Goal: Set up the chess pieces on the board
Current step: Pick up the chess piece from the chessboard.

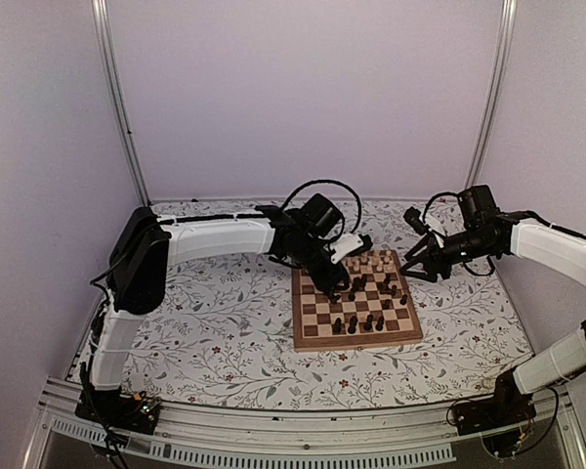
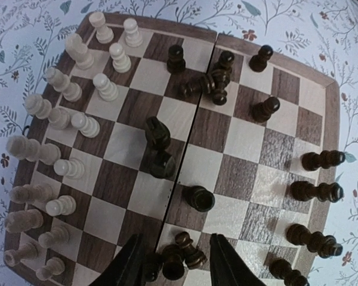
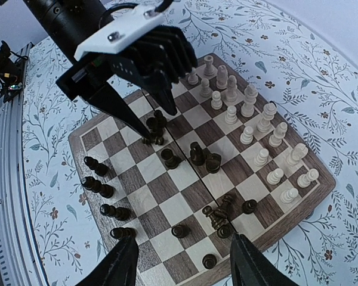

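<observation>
The board (image 1: pixel 313 332) lies on the floral cloth at centre right. Pale pieces (image 2: pixel 77 113) stand in two rows along one side and also show in the right wrist view (image 3: pixel 256 119). Several dark pieces (image 2: pixel 316 190) stand along the opposite edge; others are scattered mid-board, some lying down. My left gripper (image 2: pixel 176 271) is open and low over the board, its fingers astride a small heap of fallen dark pieces (image 2: pixel 176 256). It also shows in the right wrist view (image 3: pixel 152 128). My right gripper (image 3: pixel 182 268) is open and empty above the board's edge.
A second heap of toppled dark pieces (image 2: pixel 212 83) lies near the board's middle seam. The floral cloth (image 1: pixel 215 322) surrounds the board. Enclosure walls and metal posts (image 1: pixel 117 98) stand behind, and a metal rail (image 1: pixel 303 430) runs along the near edge.
</observation>
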